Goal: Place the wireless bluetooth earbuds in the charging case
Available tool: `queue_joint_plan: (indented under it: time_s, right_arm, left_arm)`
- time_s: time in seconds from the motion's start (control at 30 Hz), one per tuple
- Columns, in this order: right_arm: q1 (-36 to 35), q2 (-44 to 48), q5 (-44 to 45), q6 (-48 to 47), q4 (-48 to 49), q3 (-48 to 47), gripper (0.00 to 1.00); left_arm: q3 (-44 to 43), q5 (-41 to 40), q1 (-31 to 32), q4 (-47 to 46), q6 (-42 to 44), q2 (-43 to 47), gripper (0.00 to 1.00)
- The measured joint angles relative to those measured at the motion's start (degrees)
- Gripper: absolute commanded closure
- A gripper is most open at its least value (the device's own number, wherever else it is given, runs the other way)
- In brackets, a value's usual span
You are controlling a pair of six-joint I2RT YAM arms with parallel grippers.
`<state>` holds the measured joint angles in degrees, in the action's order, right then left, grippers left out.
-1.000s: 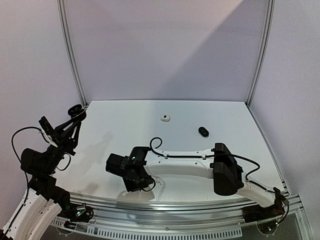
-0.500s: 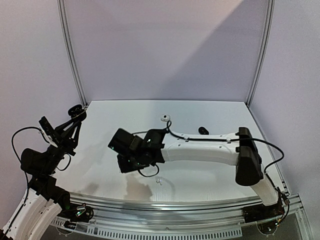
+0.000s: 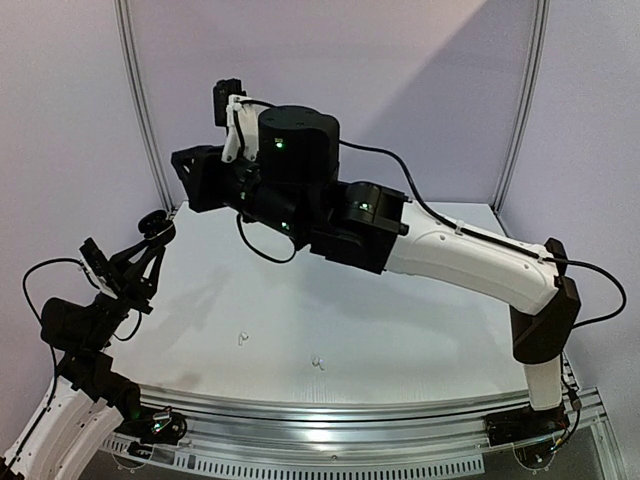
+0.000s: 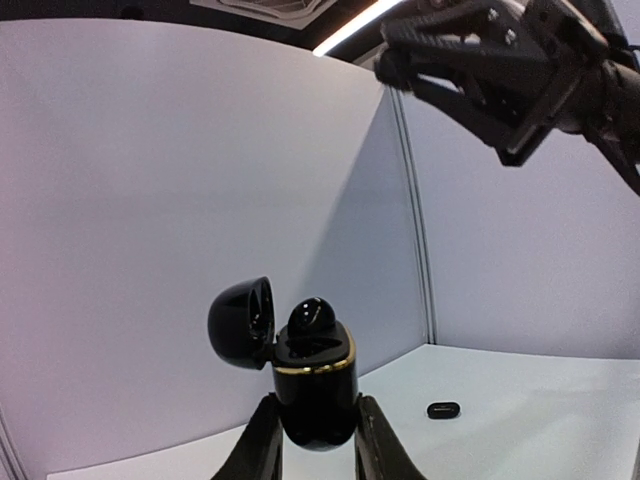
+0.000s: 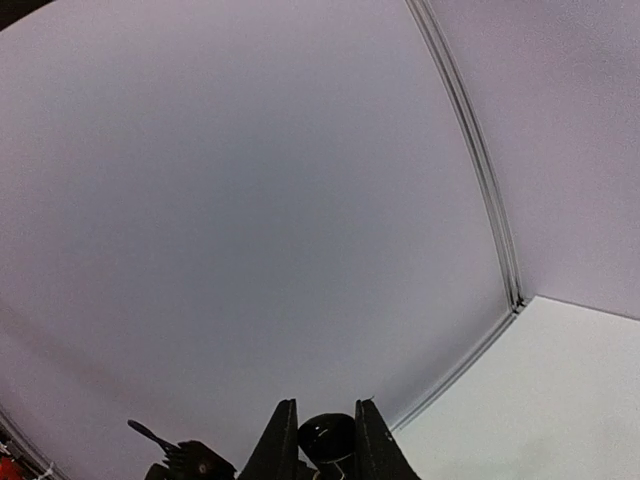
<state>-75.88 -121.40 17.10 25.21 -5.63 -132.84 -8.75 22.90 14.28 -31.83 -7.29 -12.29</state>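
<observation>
My left gripper (image 4: 317,402) is shut on an open black charging case (image 4: 313,378) and holds it upright at the table's left edge (image 3: 152,222). The lid hangs open to the left. One black earbud (image 4: 311,316) sits in the case. My right gripper (image 3: 185,172) is raised high above the back left of the table, just above and right of the case. Its fingers (image 5: 287,440) are closed on a small round black earbud (image 5: 326,437). Two white earbuds (image 3: 242,338) (image 3: 318,362) lie on the table near the front.
A closed black case (image 4: 443,410) lies on the table (image 3: 420,340) beyond the held case. The right arm (image 3: 460,260) stretches across the back of the table and hides what lies there. Walls close the back and sides.
My right arm has lifted from the table's front middle and swung up to the back left, above the held case. A white earbud it covered now shows. The left arm has hardly moved.
</observation>
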Motion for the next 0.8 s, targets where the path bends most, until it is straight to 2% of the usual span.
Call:
queue_joint_plan:
  time_s: [0.27, 0.5, 0.8]
  right_arm:
    - [-1.2, -8.3, -4.7, -5.7, 12.4, -4.6, 1.0]
    - [-2.1, -12.6, -5.9, -8.9, 14.6, -4.6, 1.0]
    - [-2.5, -13.0, -6.1, -11.0, 14.7, -5.3, 1.0]
  left_arm:
    - [0.0, 0.2, 1.5, -1.6, 1.6, 0.0, 1.0]
    - [0.0, 0.4, 1.7, -1.8, 1.7, 0.6, 1.0]
    - [0.0, 0.2, 1.8, -1.8, 1.5, 1.1, 1.0]
